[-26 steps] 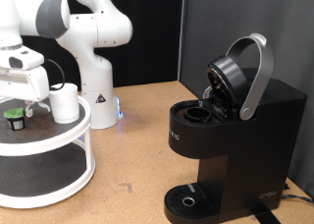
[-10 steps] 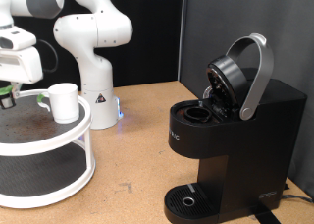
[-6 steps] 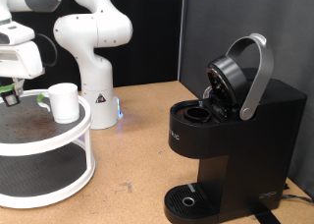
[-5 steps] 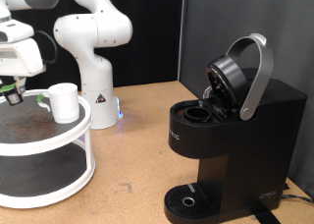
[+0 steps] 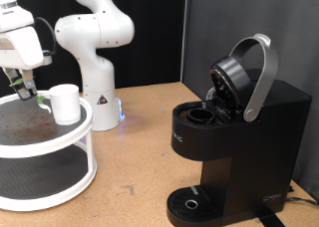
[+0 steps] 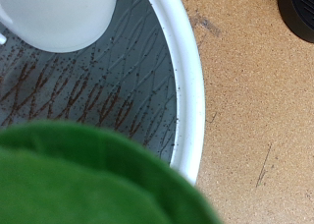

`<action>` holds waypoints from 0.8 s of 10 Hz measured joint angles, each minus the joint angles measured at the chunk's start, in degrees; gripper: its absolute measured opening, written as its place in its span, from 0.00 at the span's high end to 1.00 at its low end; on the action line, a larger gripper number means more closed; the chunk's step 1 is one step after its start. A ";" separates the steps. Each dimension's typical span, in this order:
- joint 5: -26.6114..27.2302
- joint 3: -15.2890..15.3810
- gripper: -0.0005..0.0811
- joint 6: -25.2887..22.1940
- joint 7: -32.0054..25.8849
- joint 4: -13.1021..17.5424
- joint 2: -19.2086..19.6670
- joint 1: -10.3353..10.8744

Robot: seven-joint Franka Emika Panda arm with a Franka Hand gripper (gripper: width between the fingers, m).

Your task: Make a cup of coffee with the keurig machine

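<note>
My gripper (image 5: 22, 84) hangs at the exterior view's upper left, above the white round stand (image 5: 88, 122), shut on a small dark green-topped pod (image 5: 21, 87). In the wrist view the pod's green top (image 6: 78, 180) fills the lower part, blurred and very close. The white cup (image 5: 65, 103) stands on the stand's top shelf just to the right of the gripper, and it also shows in the wrist view (image 6: 59, 18). The black keurig machine (image 5: 249, 147) stands at the right with its lid (image 5: 234, 78) raised, its pod chamber (image 5: 202, 114) open and nothing on its drip tray (image 5: 189, 201).
The stand has two tiers with a dark mesh top (image 6: 88, 86) and a white rim (image 6: 188, 96). The robot's white base (image 5: 98, 96) stands behind it. Brown table (image 5: 140, 157) lies between stand and machine. A dark object's edge (image 6: 299, 8) shows in the wrist view's corner.
The gripper has taken the pod off the stand's top shelf and risen with it, then shifted slightly to the right towards the cup. The cup and the machine have not moved.
</note>
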 joint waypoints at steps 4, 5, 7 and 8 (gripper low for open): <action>12.70 -1.73 0.42 -0.03 -0.68 0.88 -0.61 2.30; 17.75 -1.87 0.42 -1.22 0.81 2.00 -0.63 3.54; 23.92 -0.83 0.42 -1.69 7.05 3.85 -0.49 5.70; 24.11 0.95 0.42 -0.16 11.03 4.20 -0.18 5.90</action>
